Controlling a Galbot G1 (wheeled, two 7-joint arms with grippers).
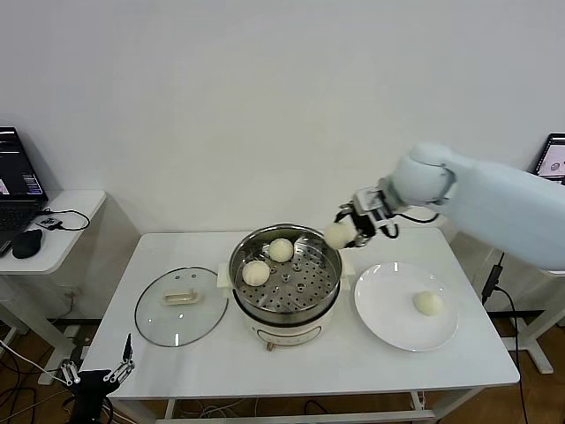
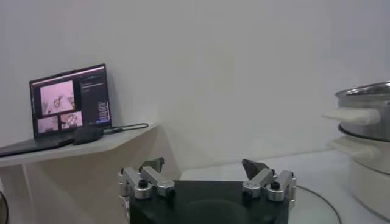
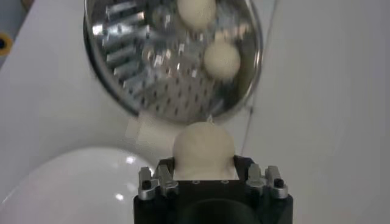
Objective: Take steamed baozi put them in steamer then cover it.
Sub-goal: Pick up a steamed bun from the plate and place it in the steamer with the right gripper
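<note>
Right end effector (image 1: 346, 229) clamps a round cream-white baozi (image 1: 338, 235) at the shiny steel steamer's (image 1: 328, 285) right rim; two buns (image 1: 268, 261) sit inside, one (image 1: 428, 303) on the white plate (image 1: 385, 315), the glass cover (image 1: 155, 322) on the tabletop (image 1: 203, 359). Left wrist view: left end effector (image 2: 206, 172) spread apart, well above the tabletop. Right wrist view: bun (image 3: 203, 147) gripped.
</note>
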